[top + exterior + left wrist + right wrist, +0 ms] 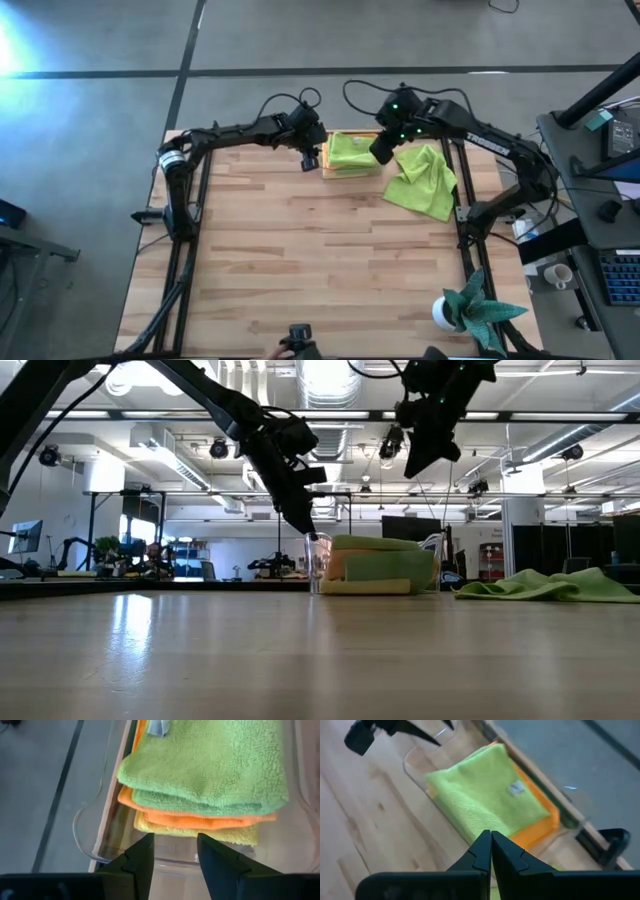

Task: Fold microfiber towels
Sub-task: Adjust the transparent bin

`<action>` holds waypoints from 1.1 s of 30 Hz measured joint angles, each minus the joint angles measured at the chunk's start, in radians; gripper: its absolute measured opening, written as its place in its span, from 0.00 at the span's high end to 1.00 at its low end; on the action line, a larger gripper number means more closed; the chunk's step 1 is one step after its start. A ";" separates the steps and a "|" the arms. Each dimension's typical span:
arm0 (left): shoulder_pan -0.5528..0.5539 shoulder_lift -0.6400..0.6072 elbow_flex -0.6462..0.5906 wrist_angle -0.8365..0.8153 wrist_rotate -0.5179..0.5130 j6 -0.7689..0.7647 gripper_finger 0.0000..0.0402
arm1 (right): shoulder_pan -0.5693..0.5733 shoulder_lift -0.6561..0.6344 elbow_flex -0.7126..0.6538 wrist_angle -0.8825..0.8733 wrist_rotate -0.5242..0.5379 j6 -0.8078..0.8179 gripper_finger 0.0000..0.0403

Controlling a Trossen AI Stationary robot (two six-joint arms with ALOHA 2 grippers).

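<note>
A clear plastic bin (324,172) stands at the table's far middle. In it lies a stack of folded towels (352,152): lime green (210,770) on top, orange (200,820) under it, yellow (200,834) at the bottom. Another lime green towel (425,180) lies crumpled on the table right of the bin. My left gripper (310,158) is open at the rim of the bin's left wall (318,560). My right gripper (383,150) is shut and empty, raised above the bin's right side (415,465). My left gripper's open fingers (142,860) slant down from the left to the rim of the bin's left wall (170,865), near its corner. I cannot tell whether they touch the wall.
A teal spiky plant in a white pot (475,310) stands at the table's near right corner. Bare wooden tabletop (320,260) lies between the bin and the near edge. Arm frames run along both sides of the table.
</note>
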 joint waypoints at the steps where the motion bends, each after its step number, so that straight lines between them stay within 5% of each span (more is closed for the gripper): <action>1: 0.004 0.000 0.000 -0.005 0.003 0.000 0.67 | 0.000 -0.010 0.000 0.000 0.012 0.005 0.98; 19: 0.077 -0.003 0.003 -0.122 -0.097 -0.001 0.67 | 0.000 -0.017 -0.003 -0.041 0.031 0.013 0.98; 33: 0.092 -0.001 -0.002 -0.254 -0.172 -0.159 0.67 | 0.007 -0.013 -0.013 -0.127 0.031 0.013 0.98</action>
